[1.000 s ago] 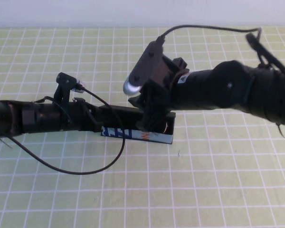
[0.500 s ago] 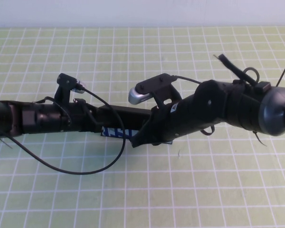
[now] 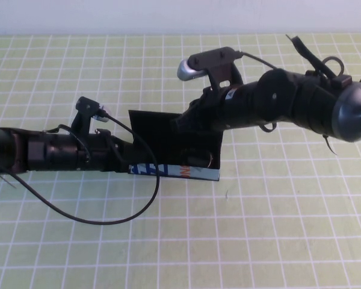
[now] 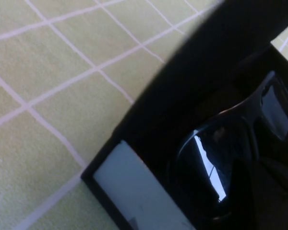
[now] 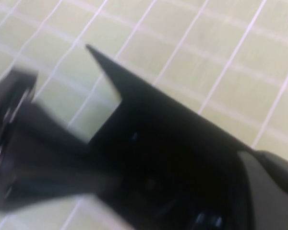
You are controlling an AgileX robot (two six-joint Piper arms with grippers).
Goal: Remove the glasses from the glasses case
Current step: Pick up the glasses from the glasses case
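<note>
The glasses case (image 3: 174, 171) lies mid-table, its blue printed front side toward me. Its black flap lid (image 3: 156, 129) stands raised. My right gripper (image 3: 183, 123) reaches in from the right and is shut on the lid's upper edge. The lid shows in the right wrist view (image 5: 173, 139), with one finger (image 5: 271, 182) beside it. My left gripper (image 3: 121, 155) is at the case's left end. The left wrist view looks into the open case (image 4: 201, 62). The black glasses (image 4: 221, 158) lie inside it, both glossy lenses showing.
The table is covered by a green mat with a white grid (image 3: 259, 229). A black cable (image 3: 108, 217) loops from my left arm over the mat in front of the case. My left arm (image 5: 19, 143) shows blurred in the right wrist view.
My right gripper dipped to the case's front, then rose and moved back, bringing the flap lid up with it. The case now stands open. My left arm stayed put.
</note>
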